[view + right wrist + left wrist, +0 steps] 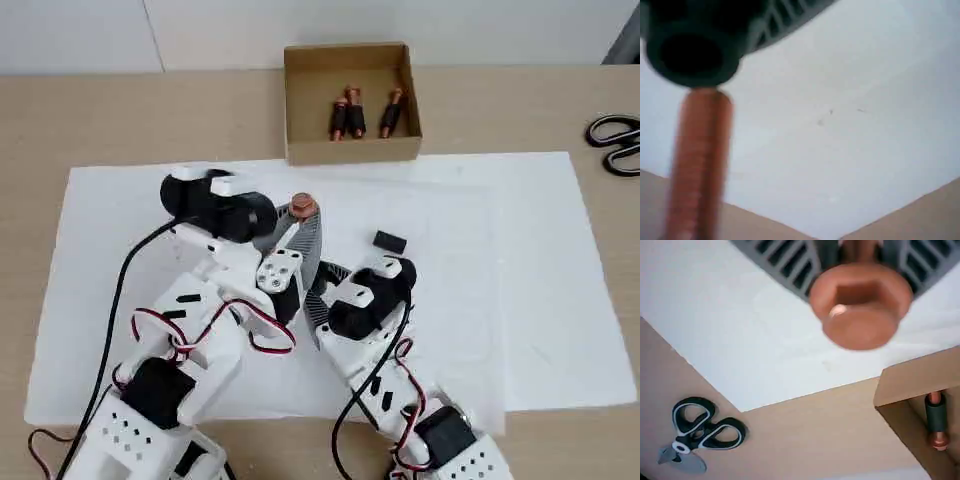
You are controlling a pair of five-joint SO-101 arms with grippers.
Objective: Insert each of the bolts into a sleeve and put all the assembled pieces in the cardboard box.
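Observation:
My left gripper (299, 228) is shut on a copper bolt (303, 207), held above the white paper; its round head (860, 305) looms close between the grey fingers (785, 260). My right gripper (318, 280), just beside the left one, is shut on a black sleeve (692, 55). The bolt's threaded shank (700, 160) meets that sleeve's end; how deep it sits I cannot tell. A loose black sleeve (390, 241) lies on the paper to the right of the grippers. The cardboard box (350, 150) at the back holds three assembled pieces (348, 115).
White paper (500, 300) covers the middle of the wooden table (100, 110). Black-handled scissors (615, 143) lie at the far right edge, off the paper. An assembled piece (936, 422) shows inside the box corner in the left wrist view.

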